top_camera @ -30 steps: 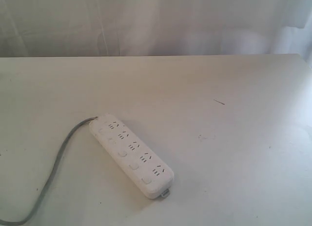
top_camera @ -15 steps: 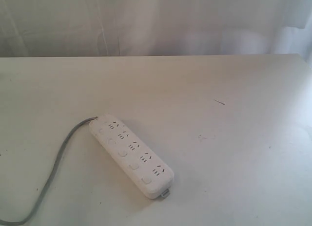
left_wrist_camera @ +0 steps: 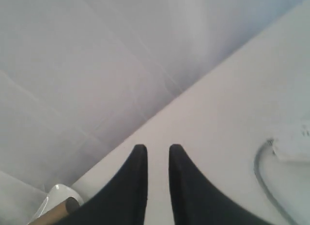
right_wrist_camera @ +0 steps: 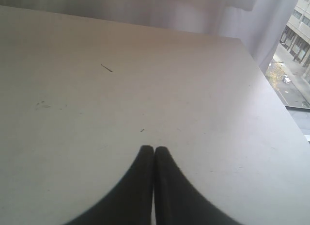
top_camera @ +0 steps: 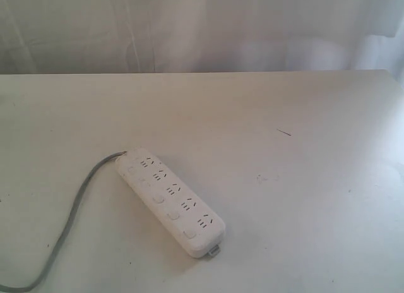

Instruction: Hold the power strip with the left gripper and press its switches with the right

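Note:
The white power strip (top_camera: 169,200) lies diagonally on the white table (top_camera: 284,116) at the front left, its row of switches (top_camera: 158,198) along its near-left side and its grey cord (top_camera: 76,211) curving off to the front left. Neither arm shows in the exterior view. In the left wrist view my left gripper (left_wrist_camera: 158,148) is open with a narrow empty gap, well away from the strip's corner (left_wrist_camera: 295,147) and the cord (left_wrist_camera: 264,176). In the right wrist view my right gripper (right_wrist_camera: 154,149) is shut on nothing above bare table; the strip is out of that view.
A white curtain (top_camera: 202,28) hangs behind the table's far edge. A small dark mark (top_camera: 284,132) lies on the table at the right. The right wrist view shows the table's edge (right_wrist_camera: 286,118) and a window beyond. A white rounded object (left_wrist_camera: 55,198) sits by the left arm.

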